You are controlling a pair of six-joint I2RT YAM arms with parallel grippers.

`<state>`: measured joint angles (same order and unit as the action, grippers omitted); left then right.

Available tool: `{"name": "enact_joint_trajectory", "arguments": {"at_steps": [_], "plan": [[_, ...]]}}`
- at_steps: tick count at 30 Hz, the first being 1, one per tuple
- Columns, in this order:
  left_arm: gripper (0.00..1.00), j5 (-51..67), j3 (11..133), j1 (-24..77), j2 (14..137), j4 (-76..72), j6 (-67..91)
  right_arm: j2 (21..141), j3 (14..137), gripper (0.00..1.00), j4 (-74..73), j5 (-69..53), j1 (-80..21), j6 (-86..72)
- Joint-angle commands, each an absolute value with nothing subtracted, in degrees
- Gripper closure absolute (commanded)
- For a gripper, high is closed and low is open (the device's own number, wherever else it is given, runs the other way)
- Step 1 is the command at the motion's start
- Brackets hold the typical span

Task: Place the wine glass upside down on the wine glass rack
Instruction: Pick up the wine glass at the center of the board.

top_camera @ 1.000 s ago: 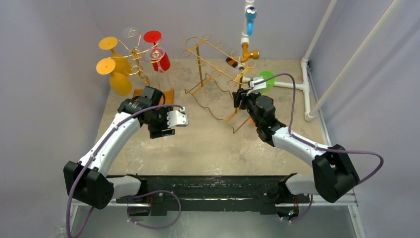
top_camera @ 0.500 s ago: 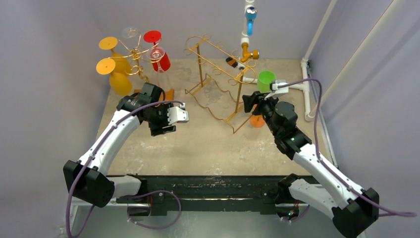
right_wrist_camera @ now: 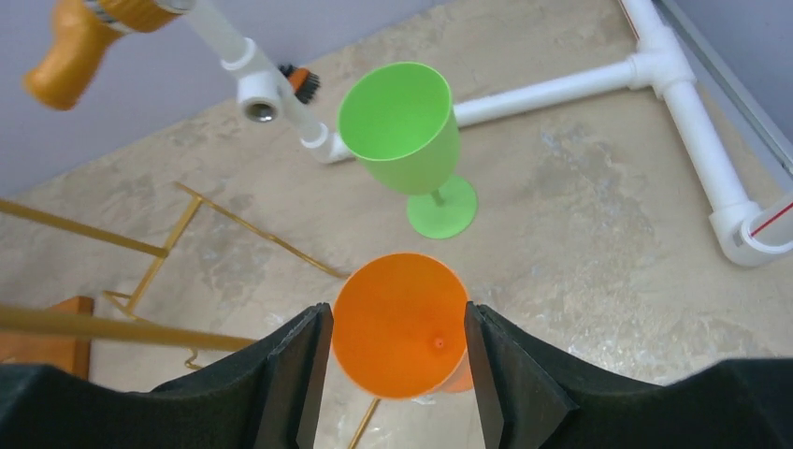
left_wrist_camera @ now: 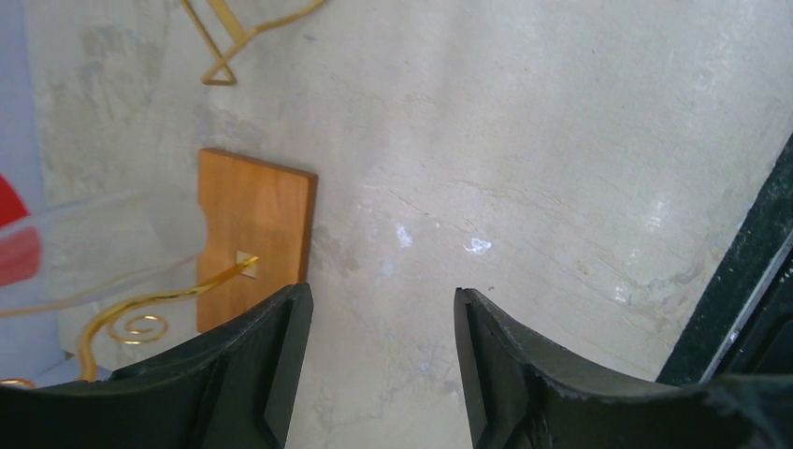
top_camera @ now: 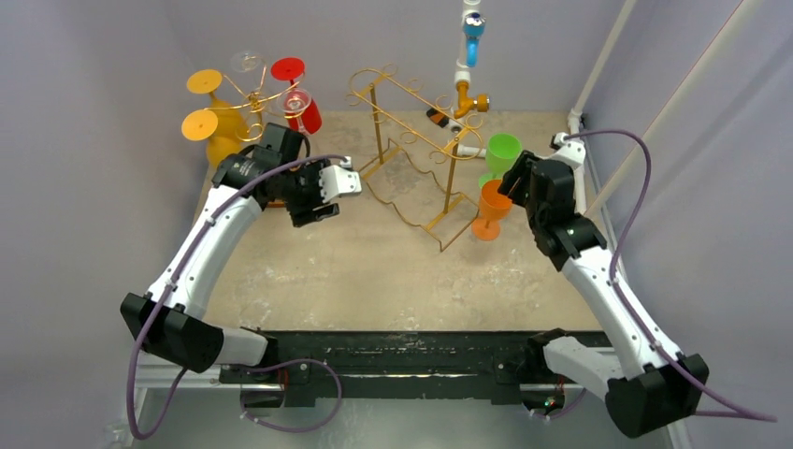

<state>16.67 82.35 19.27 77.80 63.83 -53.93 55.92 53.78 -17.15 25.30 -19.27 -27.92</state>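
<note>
An orange wine glass (top_camera: 490,204) stands upright on the table just right of the gold wire stand. In the right wrist view I look down into its bowl (right_wrist_camera: 400,323). My right gripper (right_wrist_camera: 395,313) is open; contact with the rim cannot be told. It hangs just right of the glass (top_camera: 511,182). The wine glass rack (top_camera: 254,95), a gold tree on a wooden base (left_wrist_camera: 252,234), carries yellow, red and clear glasses at the back left. My left gripper (left_wrist_camera: 382,295) is open and empty beside that base (top_camera: 323,195).
A green wine glass (right_wrist_camera: 402,126) stands upright behind the orange one. A gold wire stand (top_camera: 411,150) fills the table's middle. White pipes (right_wrist_camera: 692,103) run along the right edge, with an orange fitting (top_camera: 466,96) and a blue tube (top_camera: 473,37) at the back.
My right arm has swung right, away from the gold wire stand, and now hangs just right of the orange glass. The left gripper has shifted a little toward the back, nearer the glass rack.
</note>
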Motion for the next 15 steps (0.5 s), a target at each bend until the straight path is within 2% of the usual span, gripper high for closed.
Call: {"name": "enact_joint_trajectory", "arguments": {"at_steps": [1,8,15], "plan": [[0.38,20.3,91.2,19.5,79.1,62.7,-54.1,63.3,62.2,0.38,-19.0,18.0,-13.3,-31.3],[0.37,23.9,106.7,20.8,86.0,63.8,-57.8,77.6,71.3,0.41,-16.9,15.5,-7.9,-30.3],[0.33,23.7,112.6,26.5,91.3,61.5,-61.7,86.8,75.9,0.43,-16.4,16.3,-4.9,-28.8]]}}
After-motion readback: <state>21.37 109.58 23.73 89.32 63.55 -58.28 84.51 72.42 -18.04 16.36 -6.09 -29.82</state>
